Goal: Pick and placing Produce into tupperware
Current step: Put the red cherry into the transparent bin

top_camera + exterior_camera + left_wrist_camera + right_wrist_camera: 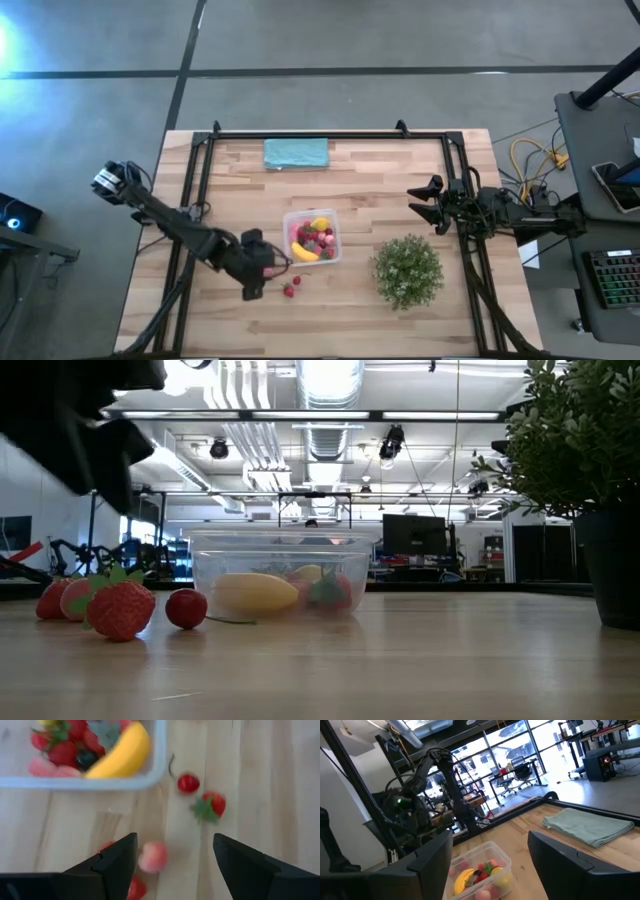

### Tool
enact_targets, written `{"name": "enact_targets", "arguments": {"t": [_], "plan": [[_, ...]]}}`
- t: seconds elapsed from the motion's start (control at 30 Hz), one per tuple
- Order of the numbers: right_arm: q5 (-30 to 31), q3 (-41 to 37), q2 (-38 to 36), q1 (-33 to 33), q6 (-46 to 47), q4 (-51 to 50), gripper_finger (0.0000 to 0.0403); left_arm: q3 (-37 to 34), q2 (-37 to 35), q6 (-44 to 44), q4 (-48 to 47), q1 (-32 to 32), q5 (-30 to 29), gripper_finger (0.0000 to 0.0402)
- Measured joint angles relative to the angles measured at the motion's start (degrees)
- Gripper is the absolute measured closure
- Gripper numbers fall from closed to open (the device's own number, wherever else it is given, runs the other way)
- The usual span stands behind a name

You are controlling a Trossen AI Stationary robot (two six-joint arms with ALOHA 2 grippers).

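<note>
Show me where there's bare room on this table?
Bare wood lies between the cloth and the tub, and in the corner right of the plant. It's crowded beside the tub, where loose strawberries lie under the left gripper.

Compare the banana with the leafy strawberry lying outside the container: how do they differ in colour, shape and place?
The banana is yellow, long and curved; the leafy strawberry is red, short and rounded, with green leaves. The banana lies inside the clear container, against its wall; the strawberry lies on the bare wooden table, apart from the container. Neither is held: the left gripper is open above the loose fruit.
</note>
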Motion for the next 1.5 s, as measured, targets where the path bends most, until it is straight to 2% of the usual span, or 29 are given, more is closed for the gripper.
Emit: {"name": "enact_targets", "arguments": {"t": [0.1,0.37,0.57,0.77,0.9,1.0,1.17,1.5], "plan": [[0.0,0.0,0.0,0.0,0.0,0.0,0.015,-0.1,2.6,-0.5,0.3,-1.6,0.0,0.0155],[0.0,0.0,0.0,0.0,0.0,0.0,0.0155,1.9,7.6,-11.5,8.4,-1.7,1.0,0.0155],[0.0,0.0,0.0,0.0,0.0,0.0,0.0154,3.6,10.3,-19.3,9.9,-1.7,1.8,0.0155],[0.0,0.0,0.0,0.0,0.0,0.0,0.0149,7.4,17.0,-19.5,14.8,-1.7,-0.2,0.0155],[0.0,0.0,0.0,0.0,0.0,0.0,0.0151,11.1,22.1,-19.5,12.6,-1.7,-1.5,0.0155],[0.0,0.0,0.0,0.0,0.0,0.0,0.0154,14.6,24.5,-20.4,6.3,-1.6,-3.6,0.0155],[0.0,0.0,0.0,0.0,0.0,0.0,0.0156,19.1,25.6,-30.7,-5.1,-1.6,-7.4,0.0155],[0.0,0.0,0.0,0.0,0.0,0.0,0.015,19.1,26.8,-31.0,-0.7,-1.6,-7.5,0.0155]]}}
